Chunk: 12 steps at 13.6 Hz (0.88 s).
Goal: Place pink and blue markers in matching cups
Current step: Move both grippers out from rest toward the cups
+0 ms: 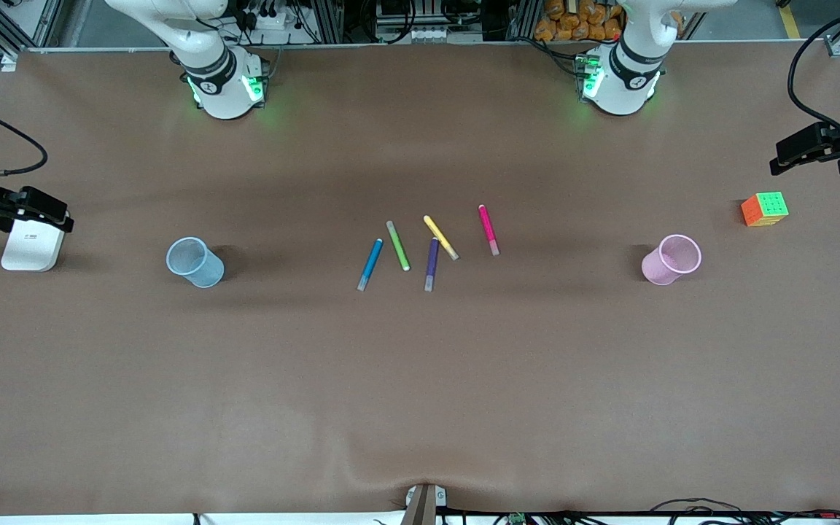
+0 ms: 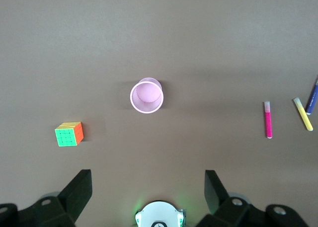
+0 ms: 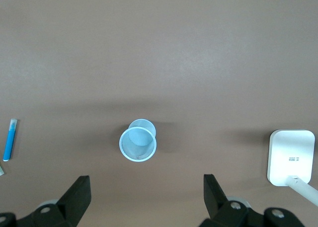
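Note:
The pink marker (image 1: 488, 230) and the blue marker (image 1: 370, 264) lie flat mid-table among other markers. The pale pink cup (image 1: 671, 259) stands upright toward the left arm's end, and the pale blue cup (image 1: 195, 262) toward the right arm's end. Both cups look empty. My left gripper (image 2: 147, 189) is open and empty, high over the table near its own base, with the pink cup (image 2: 146, 95) and pink marker (image 2: 268, 120) below it. My right gripper (image 3: 144, 192) is open and empty, high over the blue cup (image 3: 137, 142); the blue marker (image 3: 10, 140) shows at the edge. Both grippers show in the front view.
Green (image 1: 398, 246), yellow (image 1: 441, 238) and dark purple (image 1: 432, 264) markers lie between the pink and blue ones. A colour cube (image 1: 764, 209) sits beside the pink cup toward the left arm's end. A white box (image 1: 32, 244) sits at the right arm's end.

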Each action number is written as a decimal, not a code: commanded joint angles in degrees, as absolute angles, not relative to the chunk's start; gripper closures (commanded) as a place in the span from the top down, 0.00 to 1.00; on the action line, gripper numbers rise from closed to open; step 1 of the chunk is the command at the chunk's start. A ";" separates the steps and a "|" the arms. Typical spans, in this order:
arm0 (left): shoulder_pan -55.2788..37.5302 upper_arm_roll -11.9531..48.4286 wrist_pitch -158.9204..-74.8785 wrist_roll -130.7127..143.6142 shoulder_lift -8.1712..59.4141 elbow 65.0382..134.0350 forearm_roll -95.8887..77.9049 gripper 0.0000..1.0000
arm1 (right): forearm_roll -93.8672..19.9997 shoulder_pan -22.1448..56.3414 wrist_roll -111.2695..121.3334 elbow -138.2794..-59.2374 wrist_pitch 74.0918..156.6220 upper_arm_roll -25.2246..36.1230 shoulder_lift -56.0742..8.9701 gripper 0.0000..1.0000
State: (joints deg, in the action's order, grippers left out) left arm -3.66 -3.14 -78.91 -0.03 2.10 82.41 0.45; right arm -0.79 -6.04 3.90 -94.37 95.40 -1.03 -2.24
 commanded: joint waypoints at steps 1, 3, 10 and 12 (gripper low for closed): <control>-3.95 -3.25 -79.10 -0.97 1.85 82.18 0.44 1.00 | -0.35 -5.89 2.81 -95.80 95.01 -1.05 -0.70 1.00; -3.87 -3.25 -79.10 -0.97 2.54 82.09 0.35 1.00 | -0.35 -5.98 2.90 -95.71 94.92 -1.06 -0.79 1.00; -4.13 -3.16 -76.91 -0.62 3.87 82.79 0.44 1.00 | -0.35 -6.06 2.99 -95.45 94.75 -1.05 -1.05 1.00; -5.27 -2.29 -76.82 -0.27 4.30 82.71 2.70 1.00 | -0.61 -5.54 2.81 -95.80 94.92 -1.14 -1.14 1.00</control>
State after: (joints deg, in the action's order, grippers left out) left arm -4.08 -2.93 -77.71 -0.04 4.25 82.97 0.74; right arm -0.82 -6.04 3.86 -94.41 94.91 -1.01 -2.24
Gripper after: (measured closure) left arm 0.000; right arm 0.000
